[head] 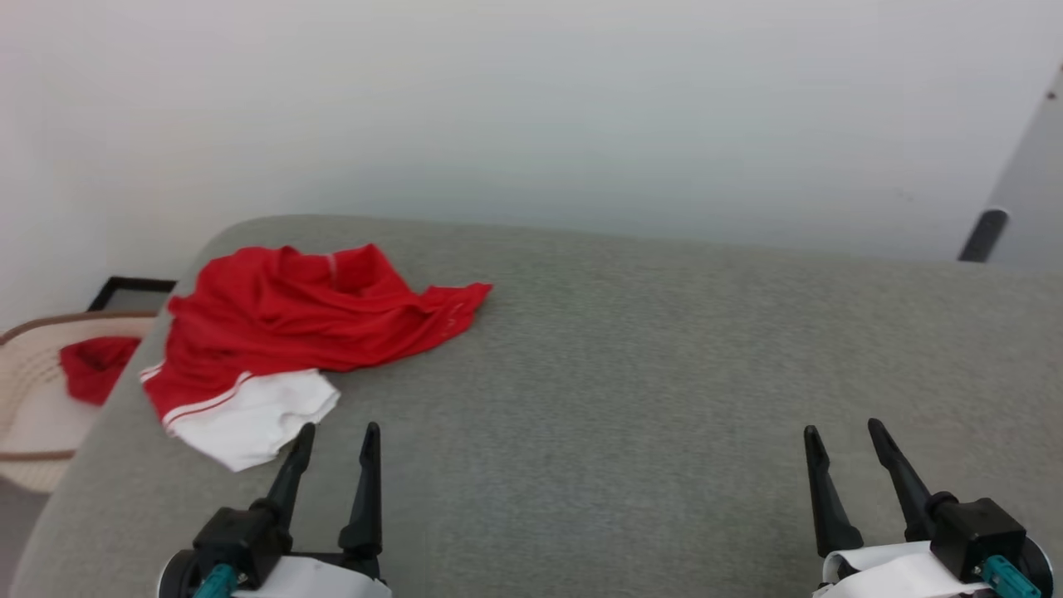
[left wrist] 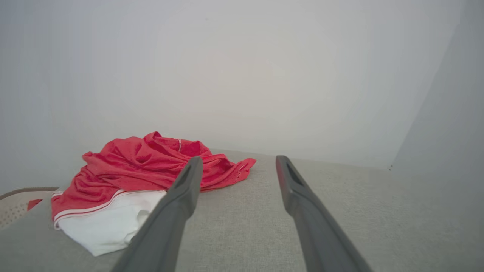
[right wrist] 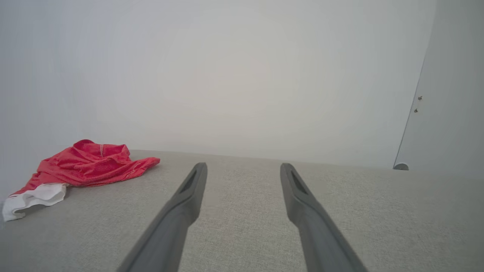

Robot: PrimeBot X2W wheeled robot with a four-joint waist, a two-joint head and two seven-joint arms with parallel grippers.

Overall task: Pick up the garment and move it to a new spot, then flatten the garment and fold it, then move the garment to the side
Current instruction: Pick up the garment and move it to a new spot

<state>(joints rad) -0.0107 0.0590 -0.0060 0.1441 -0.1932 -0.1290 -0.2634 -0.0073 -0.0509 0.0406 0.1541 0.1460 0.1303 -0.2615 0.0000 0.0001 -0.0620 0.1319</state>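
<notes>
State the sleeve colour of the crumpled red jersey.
The short fabric sleeve is white, edged with red-white stripe trim; clearest in the left wrist view.

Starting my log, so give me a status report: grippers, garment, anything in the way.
Left gripper open, empty, near the white sleeve. Right gripper open, empty. Garment crumpled, far left of grey surface. Nothing in the way.

Left gripper (head: 339, 440) raised, jaws apart, empty; right gripper (head: 843, 440) likewise.

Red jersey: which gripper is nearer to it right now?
Left. The left gripper is just short of the jersey, at its white sleeve; the right gripper is far to its right.
</notes>
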